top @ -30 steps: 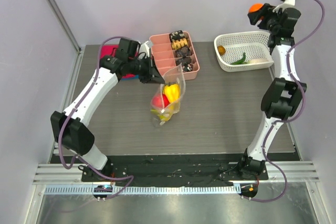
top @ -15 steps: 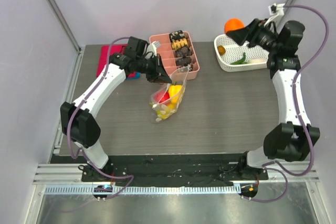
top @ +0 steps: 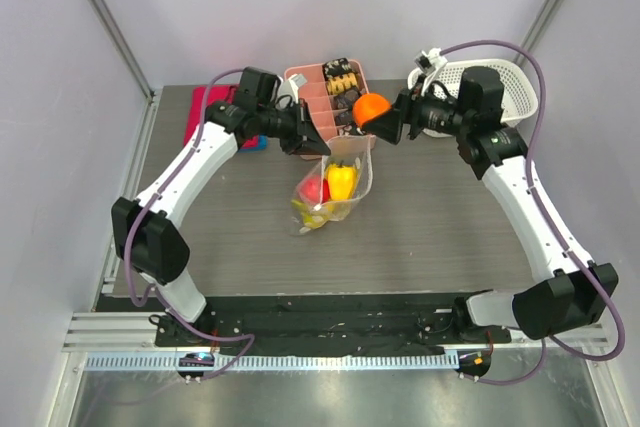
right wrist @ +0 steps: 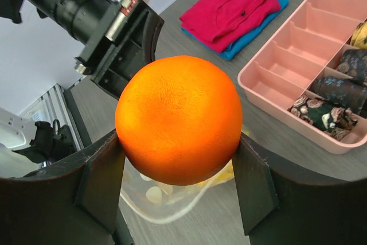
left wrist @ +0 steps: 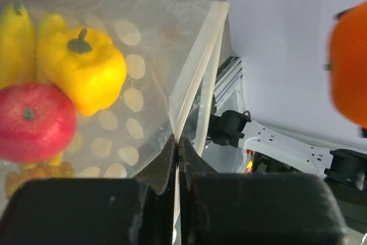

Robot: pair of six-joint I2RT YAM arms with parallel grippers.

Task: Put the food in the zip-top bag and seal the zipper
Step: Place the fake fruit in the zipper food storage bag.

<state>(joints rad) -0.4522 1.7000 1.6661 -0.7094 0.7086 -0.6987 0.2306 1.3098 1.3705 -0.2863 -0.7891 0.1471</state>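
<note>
Right gripper (top: pixel 381 116) around orange (top: pixel 370 107), near zip-top bag (top: pixel 337 190) mouth

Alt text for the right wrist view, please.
The right end effector grips a round orange fruit, with the clear plastic zip-top bag showing just below it. Behind lie a pink divided tray and folded red and blue cloths.

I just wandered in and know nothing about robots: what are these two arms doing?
The left gripper is shut on the rim of the zip-top bag, holding its mouth up. A yellow pepper, a red apple and bananas are already inside. The right gripper holds an orange close to the bag's mouth, not yet in it.
</note>
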